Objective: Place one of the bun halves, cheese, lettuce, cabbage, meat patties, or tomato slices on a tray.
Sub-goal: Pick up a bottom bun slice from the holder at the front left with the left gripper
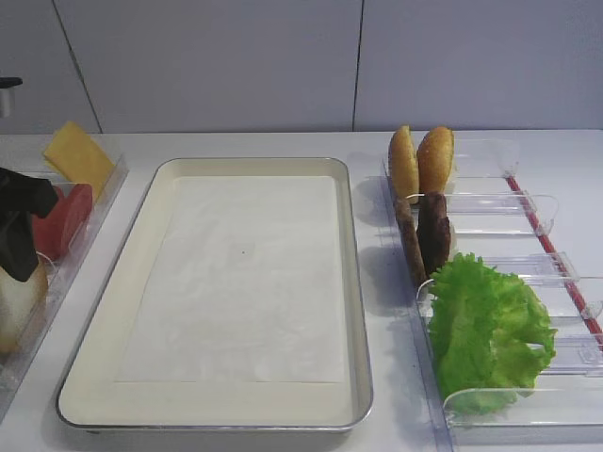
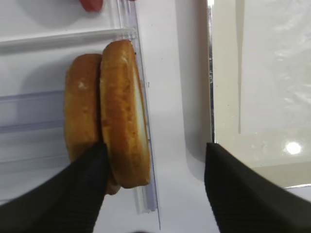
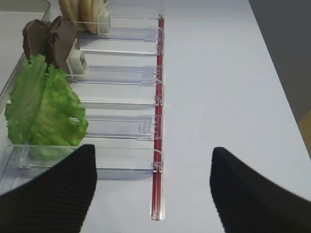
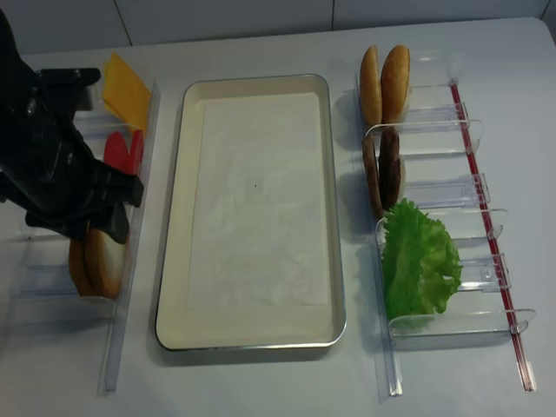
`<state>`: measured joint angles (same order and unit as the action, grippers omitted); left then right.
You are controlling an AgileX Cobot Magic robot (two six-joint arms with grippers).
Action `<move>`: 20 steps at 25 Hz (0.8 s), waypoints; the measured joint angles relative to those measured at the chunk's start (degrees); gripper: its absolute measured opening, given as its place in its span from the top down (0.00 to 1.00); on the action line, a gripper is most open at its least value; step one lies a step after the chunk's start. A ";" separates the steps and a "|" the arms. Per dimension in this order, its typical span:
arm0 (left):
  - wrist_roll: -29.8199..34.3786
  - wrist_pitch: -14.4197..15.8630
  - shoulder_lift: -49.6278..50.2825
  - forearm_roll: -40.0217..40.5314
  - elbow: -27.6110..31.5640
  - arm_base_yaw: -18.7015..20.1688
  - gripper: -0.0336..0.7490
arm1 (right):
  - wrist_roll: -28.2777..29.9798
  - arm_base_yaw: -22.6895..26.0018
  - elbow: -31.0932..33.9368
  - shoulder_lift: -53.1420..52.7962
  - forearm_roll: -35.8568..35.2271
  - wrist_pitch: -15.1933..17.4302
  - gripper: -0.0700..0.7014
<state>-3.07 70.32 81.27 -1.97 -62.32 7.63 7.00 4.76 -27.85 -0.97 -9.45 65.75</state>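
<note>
The left arm (image 4: 52, 165) is matt black all over, a chunky mass of blocky housings with hard edges and a short square-ended bar jutting from its side. The left gripper (image 2: 153, 179) has two broad black fingers (image 2: 73, 194) with rounded tips, their inner faces covered in fine parallel ribbing like rubber tread. The right gripper (image 3: 153, 189) matches them: two black fingers (image 3: 58, 194) with rounded tips and the same fine ribbed texture. No cables, screws or markings can be made out.

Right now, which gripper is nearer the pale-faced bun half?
Left. The left gripper straddles the bun half, jaws open. The right gripper hovers by the lettuce holder across the tray.
</note>
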 joint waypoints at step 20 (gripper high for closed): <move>-2.33 -0.71 -0.11 1.36 1.14 0.00 0.43 | -0.10 0.00 0.00 0.00 0.00 0.00 0.26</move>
<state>-5.41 69.60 81.16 -0.61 -61.19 7.63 6.90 4.76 -27.85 -0.97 -9.45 65.75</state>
